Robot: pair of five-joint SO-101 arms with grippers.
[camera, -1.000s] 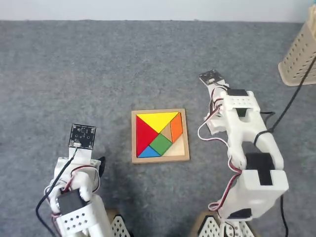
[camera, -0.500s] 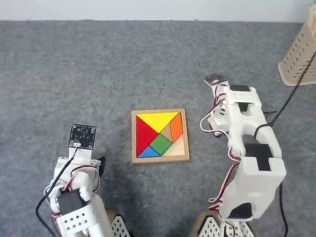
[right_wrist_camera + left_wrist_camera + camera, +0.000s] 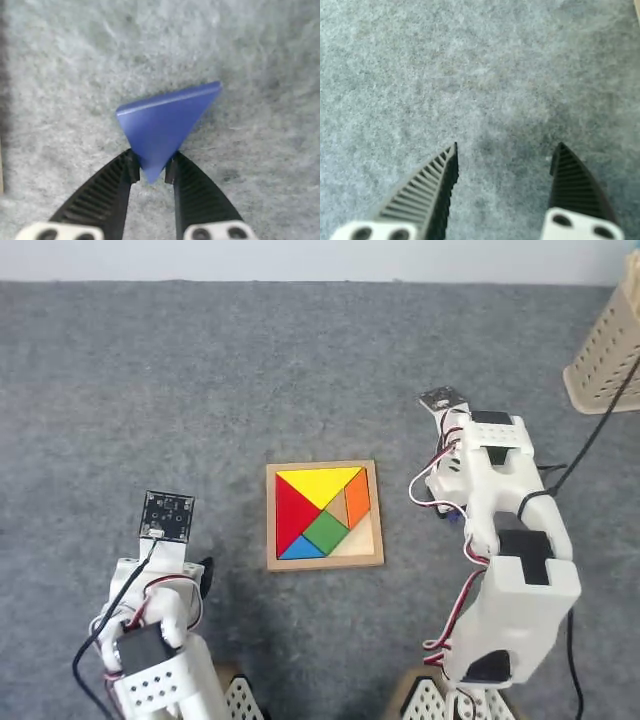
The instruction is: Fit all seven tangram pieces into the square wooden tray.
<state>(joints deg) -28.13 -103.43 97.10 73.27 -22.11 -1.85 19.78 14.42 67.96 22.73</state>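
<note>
The dark blue triangle (image 3: 167, 120) sits at the tips of the right gripper (image 3: 151, 159), one corner tucked between the jaws and the rest of the piece fanning out beyond them. The jaws are nearly closed, pinching that corner on both sides with their ribbed fingers (image 3: 107, 195). I cannot tell whether the piece rests on the grey carpet (image 3: 200, 390) or is held just off it.

Seen from above, this grip is under the right arm, to the right of the wooden tray (image 3: 272, 520) and apart from it, between the tray and the surface's right edge. The tray lies mid-surface and holds six pieces: yellow (image 3: 318, 485), red (image 3: 290, 515), green (image 3: 326, 530), light blue (image 3: 300, 549), brown (image 3: 340, 507) and orange (image 3: 358, 495). A triangular gap of bare wood shows at the tray's near right corner.

The left gripper (image 3: 507, 145) hangs over bare carpet near the surface's near left corner, jaws spread wide and touching nothing. A perforated basket (image 3: 605, 350) stands at the far right corner.

Compared with a second ago, the right arm has swung slightly rightward, away from the tray; the tray, its pieces and the left arm are unchanged.
</note>
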